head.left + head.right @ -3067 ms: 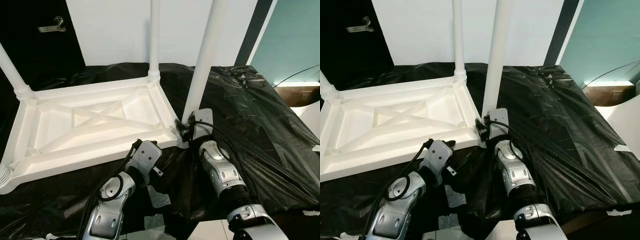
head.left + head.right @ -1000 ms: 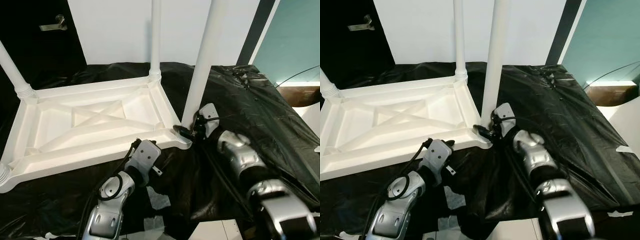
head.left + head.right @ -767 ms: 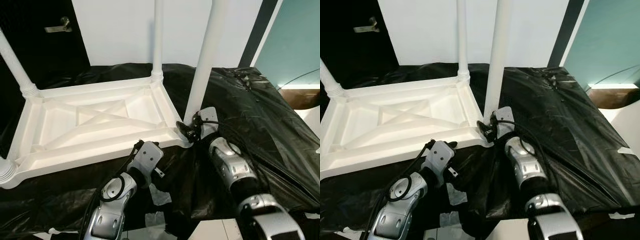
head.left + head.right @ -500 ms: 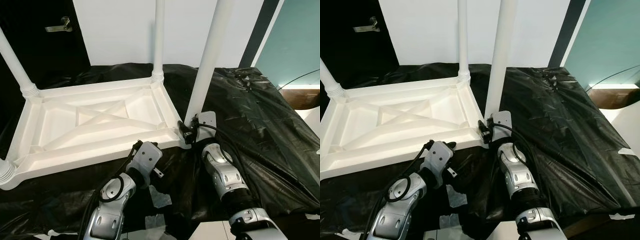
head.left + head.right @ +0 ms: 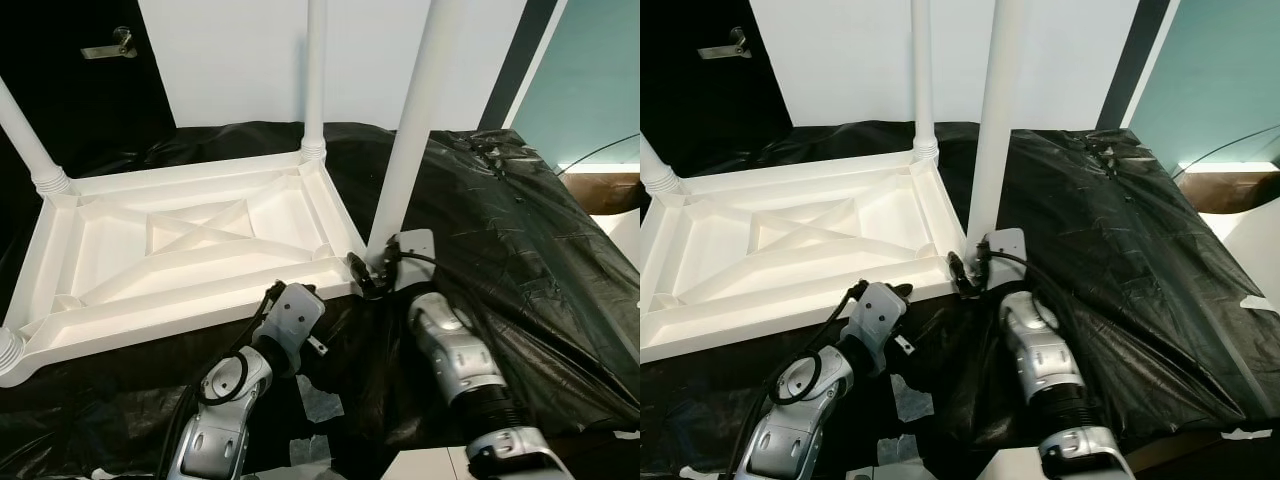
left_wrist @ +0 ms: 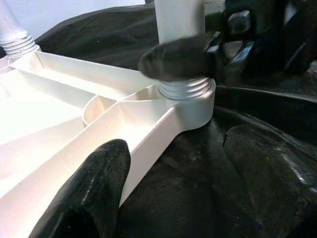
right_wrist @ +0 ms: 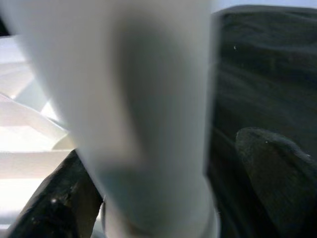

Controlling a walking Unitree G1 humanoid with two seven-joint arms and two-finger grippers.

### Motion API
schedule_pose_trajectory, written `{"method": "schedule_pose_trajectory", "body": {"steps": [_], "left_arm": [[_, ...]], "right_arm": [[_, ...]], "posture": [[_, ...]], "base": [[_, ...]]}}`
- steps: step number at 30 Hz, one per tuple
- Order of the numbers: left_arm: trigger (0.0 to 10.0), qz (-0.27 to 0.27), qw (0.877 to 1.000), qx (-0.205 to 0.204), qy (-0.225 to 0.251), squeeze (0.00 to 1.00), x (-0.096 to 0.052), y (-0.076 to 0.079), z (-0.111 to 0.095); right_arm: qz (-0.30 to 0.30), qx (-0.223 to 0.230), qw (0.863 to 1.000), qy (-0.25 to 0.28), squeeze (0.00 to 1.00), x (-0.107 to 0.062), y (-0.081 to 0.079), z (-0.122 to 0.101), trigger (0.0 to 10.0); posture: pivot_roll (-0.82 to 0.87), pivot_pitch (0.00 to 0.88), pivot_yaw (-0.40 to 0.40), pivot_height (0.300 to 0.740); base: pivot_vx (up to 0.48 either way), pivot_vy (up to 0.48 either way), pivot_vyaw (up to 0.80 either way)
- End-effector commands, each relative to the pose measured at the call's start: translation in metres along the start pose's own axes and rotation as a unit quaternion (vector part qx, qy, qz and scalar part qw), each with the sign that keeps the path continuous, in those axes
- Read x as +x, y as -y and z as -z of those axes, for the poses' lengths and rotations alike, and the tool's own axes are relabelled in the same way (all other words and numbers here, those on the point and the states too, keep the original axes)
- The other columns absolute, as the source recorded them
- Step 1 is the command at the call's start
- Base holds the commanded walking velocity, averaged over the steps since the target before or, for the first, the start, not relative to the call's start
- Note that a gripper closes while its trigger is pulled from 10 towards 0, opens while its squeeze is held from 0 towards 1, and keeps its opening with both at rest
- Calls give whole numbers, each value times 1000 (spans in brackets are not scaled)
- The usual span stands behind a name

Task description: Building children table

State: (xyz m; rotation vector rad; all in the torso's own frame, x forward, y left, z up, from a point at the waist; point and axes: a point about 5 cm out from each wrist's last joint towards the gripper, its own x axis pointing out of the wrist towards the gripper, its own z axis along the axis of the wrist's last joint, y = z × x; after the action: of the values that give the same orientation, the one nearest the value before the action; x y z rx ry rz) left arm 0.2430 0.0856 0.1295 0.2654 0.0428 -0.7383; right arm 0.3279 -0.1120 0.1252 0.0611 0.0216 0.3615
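I am seeing the white plastic children's table (image 5: 190,250) lying upside down on a surface draped in crinkled black plastic sheeting (image 5: 500,220), its tall white cylindrical legs pointing up. Working from the left, my left gripper (image 6: 173,188) is sitting at the near edge of the tabletop, fingers spread, one black finger (image 6: 94,191) over the white rim and the other on the sheeting, gripping nothing. Further right, my right gripper (image 5: 368,276) is open around the base of the near-right leg (image 5: 410,130), right above its ribbed threaded collar (image 6: 185,88) in the corner socket, fingers flanking the leg on both sides.
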Motion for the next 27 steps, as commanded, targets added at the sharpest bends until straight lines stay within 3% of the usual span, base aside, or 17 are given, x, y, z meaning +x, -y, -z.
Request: {"method": "schedule_pose_trajectory", "body": {"steps": [1, 2, 7, 10, 16, 20, 21, 27], "left_arm": [[10000, -47, 999, -1, -1, 0, 1, -5, -1], [10000, -48, 999, -1, 0, 0, 0, -6, -1], [10000, -49, 999, -1, 1, 0, 0, -7, -1], [10000, -47, 999, 1, 3, 0, 2, -8, -2], [10000, -50, 999, 3, 5, 0, 3, -11, -3], [10000, -52, 999, 4, 7, 0, 3, -12, -4], [10000, -53, 999, 4, 9, 0, 4, -12, -5], [10000, -57, 998, 4, 9, 0, 4, -13, -6]], "right_arm": [[-16, 6, 1000, 4, 988, -1, 5, -2, 10000], [-48, 1, 999, 7, 0, -1, 11, -6, 10000], [-123, -29, 992, 10, 0, 3, 21, -17, 10000], [-209, -58, 976, -5, 0, 11, 20, -22, 10000], [-283, -70, 956, -25, 0, 17, 11, -22, 10000], [-299, -75, 951, -33, 0, 19, 9, -21, 10000], [-314, -87, 944, -46, 0, 22, 9, -18, 0], [-325, -92, 940, -58, 0, 24, 13, -16, 0]], "posture": [[149, 7, -57, 740], [146, 8, -54, 740], [141, 9, -50, 740], [139, 5, -47, 740], [141, 0, -50, 740], [143, 0, -51, 740], [150, 0, -56, 740], [156, 0, -59, 740]], "base": [[0, 0, 0], [0, 0, 0], [0, 0, 0], [0, 0, 0], [0, 0, 0], [0, 0, 0], [0, 0, 0], [0, 0, 0]]}}
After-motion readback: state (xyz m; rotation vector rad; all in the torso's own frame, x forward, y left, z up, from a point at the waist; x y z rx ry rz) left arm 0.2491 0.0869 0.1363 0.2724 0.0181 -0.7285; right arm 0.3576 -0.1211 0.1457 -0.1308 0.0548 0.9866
